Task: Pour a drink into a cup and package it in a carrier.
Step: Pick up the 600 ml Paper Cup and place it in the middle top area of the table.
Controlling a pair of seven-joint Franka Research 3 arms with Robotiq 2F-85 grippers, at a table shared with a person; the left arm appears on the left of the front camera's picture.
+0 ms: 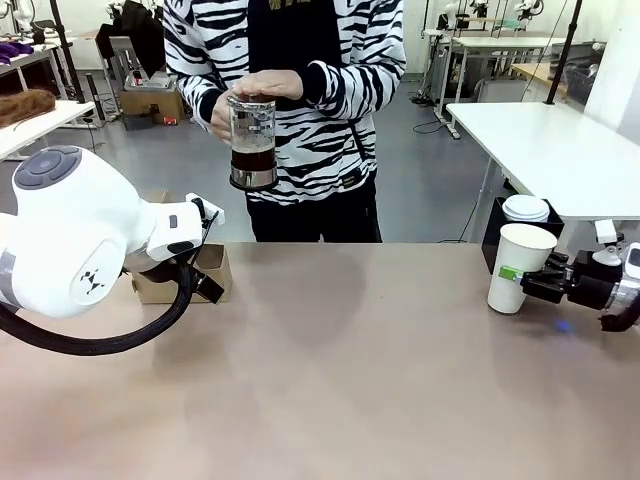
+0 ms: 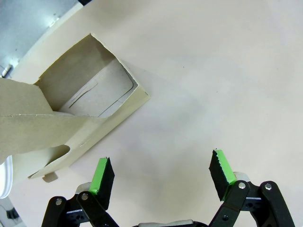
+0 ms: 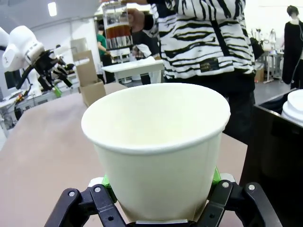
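Right end effector (image 1: 516, 280) clamps the cup (image 1: 523, 252); left end effector (image 2: 162, 163) gapes wide.

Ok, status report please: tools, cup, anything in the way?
Right tool shut on the empty cup. Left tool open, over table beside the carrier. Drink in jug, in person's hands across the table. Nothing between cup and carrier.

Right gripper (image 3: 159, 190) clamping cup (image 3: 156, 137), drink (image 3: 118, 32) aloft
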